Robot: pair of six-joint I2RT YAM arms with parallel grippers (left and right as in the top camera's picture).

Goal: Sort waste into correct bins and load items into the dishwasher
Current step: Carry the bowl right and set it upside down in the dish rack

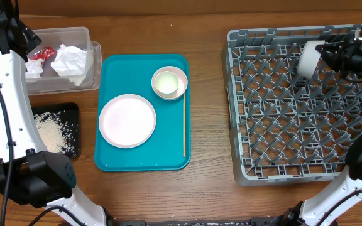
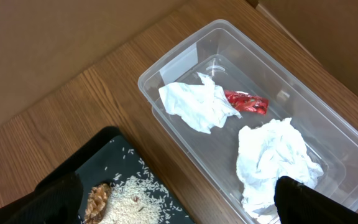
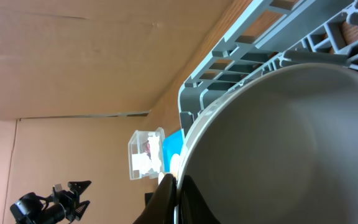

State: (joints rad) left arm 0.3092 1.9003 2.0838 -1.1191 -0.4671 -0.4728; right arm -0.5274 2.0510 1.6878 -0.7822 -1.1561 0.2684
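The clear tub (image 1: 95, 64) (image 2: 166, 59) holds two crumpled white napkins (image 1: 71, 61) (image 2: 197, 102) and a small red wrapper (image 1: 43, 54) (image 2: 246, 102). The black tray (image 1: 69, 112) (image 2: 114, 149) holds loose rice (image 1: 52, 132) (image 2: 138, 193) with a brown food bit (image 2: 98, 199). My left gripper (image 1: 29, 39) (image 2: 173, 208) is open and empty above the left end of the tub. My right gripper (image 1: 324, 53) (image 3: 178, 199) is shut on the rim of a whitish bowl (image 1: 308, 58) (image 3: 291, 143), held on its side over the far edge of the grey dish rack (image 1: 294, 125) (image 3: 229, 62). A pink plate (image 1: 127, 120) and another whitish bowl (image 1: 170, 82) sit on the teal tray (image 1: 168, 154).
A thin wooden stick (image 1: 183, 125) lies along the teal tray's right side. Bare wooden table lies between the teal tray and the rack. My left arm's white links run down the left edge of the overhead view.
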